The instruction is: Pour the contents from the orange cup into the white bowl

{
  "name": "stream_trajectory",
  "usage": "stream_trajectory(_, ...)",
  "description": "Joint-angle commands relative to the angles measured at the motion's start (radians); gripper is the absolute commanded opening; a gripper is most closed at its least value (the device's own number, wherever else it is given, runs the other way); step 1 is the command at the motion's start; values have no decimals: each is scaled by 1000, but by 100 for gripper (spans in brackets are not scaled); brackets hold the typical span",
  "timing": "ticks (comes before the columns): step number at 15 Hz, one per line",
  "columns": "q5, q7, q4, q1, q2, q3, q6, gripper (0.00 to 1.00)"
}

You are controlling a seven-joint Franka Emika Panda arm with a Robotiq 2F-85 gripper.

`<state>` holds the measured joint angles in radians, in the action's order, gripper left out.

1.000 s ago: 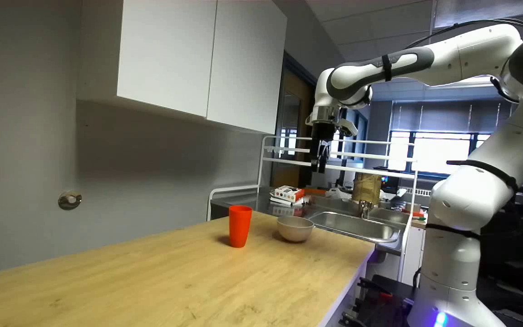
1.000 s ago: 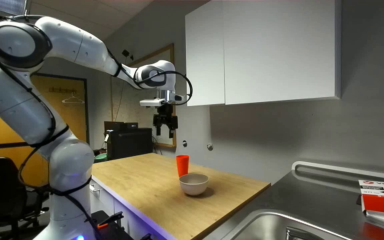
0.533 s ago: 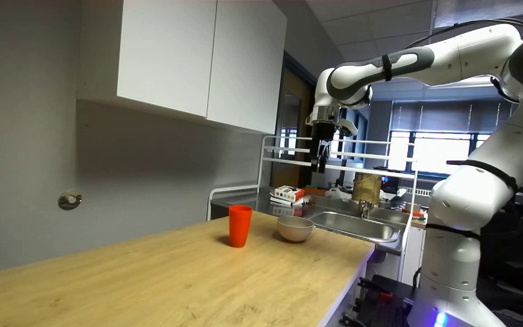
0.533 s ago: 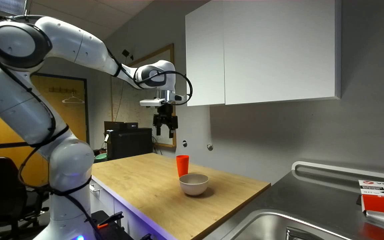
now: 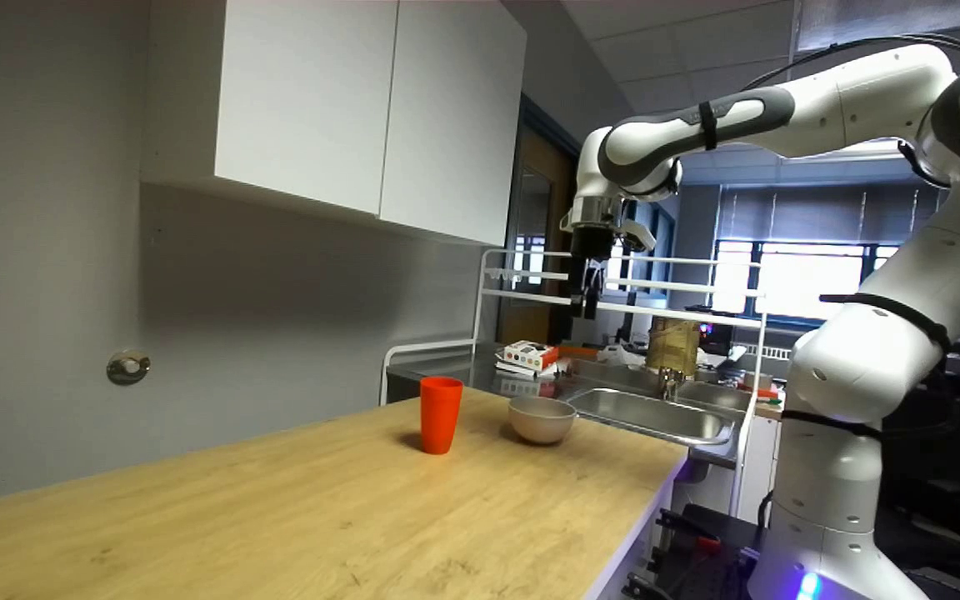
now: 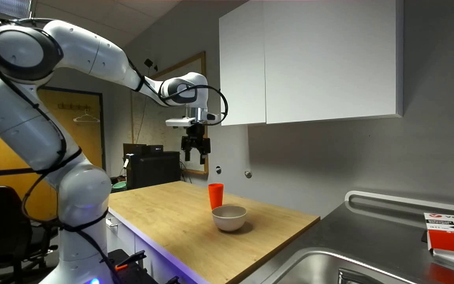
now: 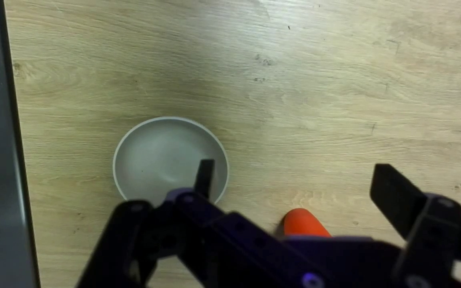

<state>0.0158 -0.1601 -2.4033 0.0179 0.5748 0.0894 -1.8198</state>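
The orange cup stands upright on the wooden counter in both exterior views [image 5: 440, 415] [image 6: 215, 196]. In the wrist view only the lower part of the cup [image 7: 303, 224] shows; the gripper body hides the rest. The white bowl sits beside the cup, closer to the sink [image 5: 542, 419] [image 6: 229, 219]. From above, the bowl [image 7: 158, 154] looks grey and empty where visible; a finger covers part of it. My gripper [image 6: 195, 159] is open, empty and points down, high above the counter. In the wrist view its fingers [image 7: 294, 168] are wide apart. The cup's contents are not visible.
White wall cabinets [image 5: 305, 108] hang above the counter [image 5: 322, 508]. A metal sink [image 5: 651, 414] lies past the counter's end, with a white rack [image 5: 480, 317] beside it. A red and white box [image 6: 453, 234] lies by the sink. The wall runs along the counter's back.
The arm and gripper have dipped very slightly. The cup and the bowl have not moved, and the gripper has stayed open.
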Motion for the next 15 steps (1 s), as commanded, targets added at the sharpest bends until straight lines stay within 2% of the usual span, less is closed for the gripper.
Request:
stream_trajectory(1,12,22,30,-6,-55,-14,-25,100)
stream_trajectory(9,123,172,115,-63,-273,-105,-271,100)
stream_trajectory(15,120,271,236,-98,-452,-169,-361,100)
